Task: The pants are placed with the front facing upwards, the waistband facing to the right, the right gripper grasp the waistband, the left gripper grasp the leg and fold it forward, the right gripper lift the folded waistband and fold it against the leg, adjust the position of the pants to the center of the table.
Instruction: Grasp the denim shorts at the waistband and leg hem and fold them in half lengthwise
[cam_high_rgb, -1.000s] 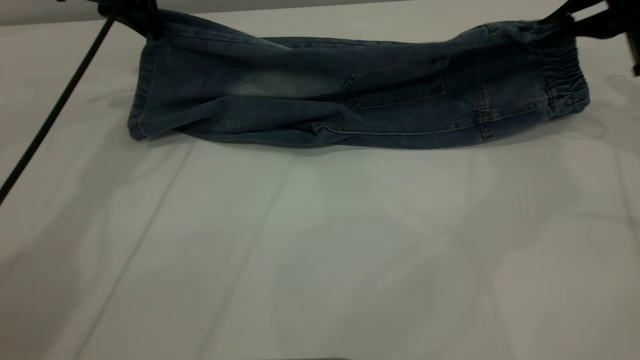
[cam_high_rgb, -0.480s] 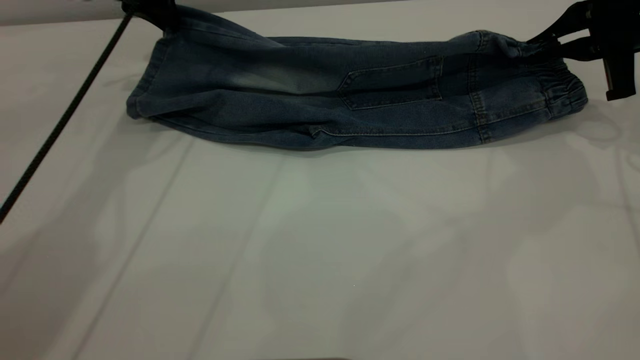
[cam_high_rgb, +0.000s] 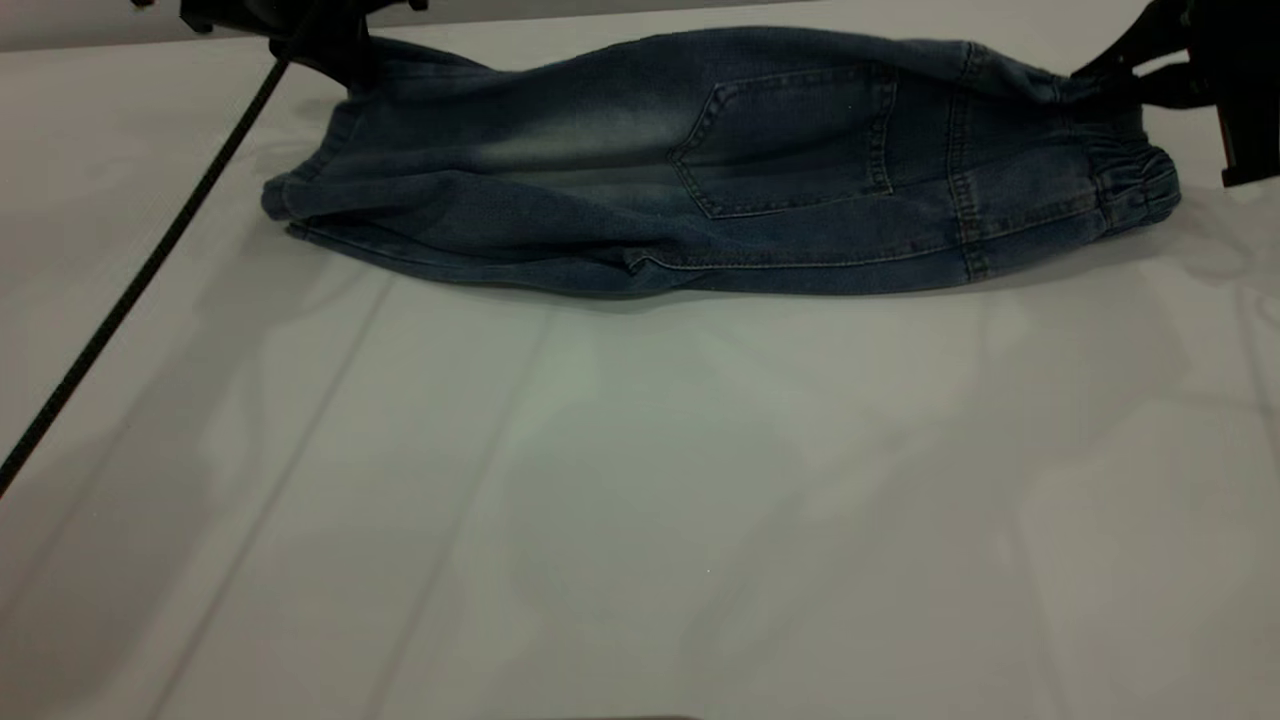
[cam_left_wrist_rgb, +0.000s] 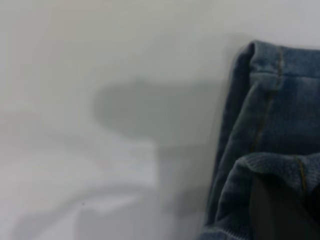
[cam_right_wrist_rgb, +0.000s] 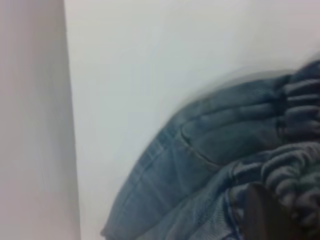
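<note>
Exterior view looks down on the table (cam_high_rgb: 640, 520) from above its near side, pants (cam_high_rgb: 720, 160) at the far side. Left wrist view sits close over the leg hem (cam_left_wrist_rgb: 275, 125); right wrist view close over the waistband (cam_right_wrist_rgb: 295, 165) (both share the pants with the exterior).

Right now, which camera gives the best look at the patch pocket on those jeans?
The exterior view: the patch pocket shows whole on the pants. The left wrist view shows only the leg hem. The right wrist view shows the puckered waistband and nearby seams, no clear pocket.
</note>
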